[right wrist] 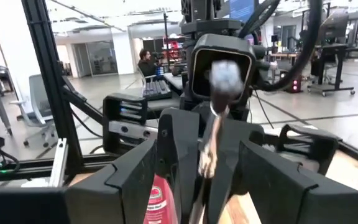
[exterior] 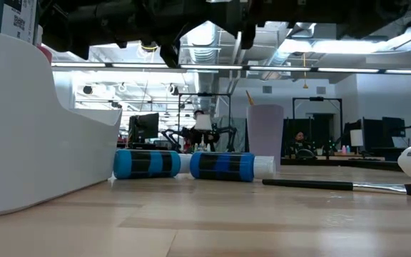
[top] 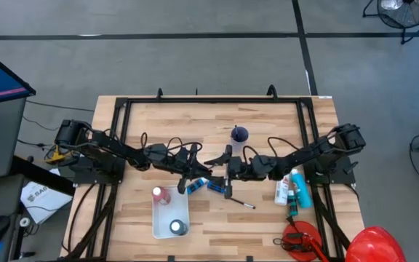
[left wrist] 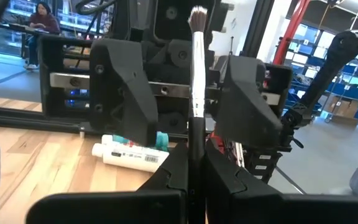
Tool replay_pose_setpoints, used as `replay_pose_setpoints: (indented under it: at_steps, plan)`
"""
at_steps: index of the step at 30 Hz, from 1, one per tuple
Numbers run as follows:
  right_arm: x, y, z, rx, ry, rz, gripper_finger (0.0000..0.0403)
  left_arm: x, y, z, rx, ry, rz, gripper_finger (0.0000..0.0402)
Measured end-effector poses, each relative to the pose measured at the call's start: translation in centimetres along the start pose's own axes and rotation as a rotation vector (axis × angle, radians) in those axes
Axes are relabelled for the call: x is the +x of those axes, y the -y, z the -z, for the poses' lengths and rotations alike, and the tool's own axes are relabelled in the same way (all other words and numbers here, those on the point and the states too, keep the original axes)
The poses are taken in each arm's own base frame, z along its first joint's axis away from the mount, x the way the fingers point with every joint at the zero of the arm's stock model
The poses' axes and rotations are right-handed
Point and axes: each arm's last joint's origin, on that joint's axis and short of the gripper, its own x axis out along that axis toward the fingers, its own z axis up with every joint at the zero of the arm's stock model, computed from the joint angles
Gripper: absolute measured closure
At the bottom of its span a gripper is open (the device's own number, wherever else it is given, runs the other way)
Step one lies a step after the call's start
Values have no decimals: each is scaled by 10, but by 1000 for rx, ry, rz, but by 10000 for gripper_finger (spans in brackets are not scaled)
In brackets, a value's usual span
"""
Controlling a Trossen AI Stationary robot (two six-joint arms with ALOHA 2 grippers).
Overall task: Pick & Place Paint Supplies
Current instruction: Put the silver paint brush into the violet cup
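Left gripper point(top: 206, 173) clenched on a thin brush point(left wrist: 197, 74), handle pinched between the dark fingers point(left wrist: 174, 171), bristle tip pointing straight at the right gripper point(top: 228, 161). Right gripper facing it at mid-table, jaws parted, brush tip point(right wrist: 224, 74) poised between the spread fingers point(right wrist: 135, 174) with no contact visible. Both raised above the wood, tips almost meeting.

Below them, two blue bottles point(exterior: 184, 164) lying end to end on the table point(top: 268, 218), just right of the white tray point(top: 170, 215); black bands on them, no writing legible. Second brush point(exterior: 341, 186) flat on the wood, nearer and to the right. In the tray, a red bottle point(top: 158, 195) at the far end, a dark one point(top: 177, 228) at the near end. More bottles, white and teal point(top: 294, 189), clustered at the right side; print on the white label point(left wrist: 132, 157) too small to read. Lilac cup point(top: 238, 135) standing far of the grippers
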Motion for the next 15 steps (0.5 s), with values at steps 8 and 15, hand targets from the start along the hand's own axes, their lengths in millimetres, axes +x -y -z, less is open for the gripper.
replay_pose_setpoints:
  at_steps: [8,15]
  plan:
    - [-5,-3,-9,-29,-12,-7,191,-3,-1,6,-3,-30,-6,394]
    - [-5,-2,-4,-47,-50,-4,239,-4,-1,6,-2,-20,-4,394]
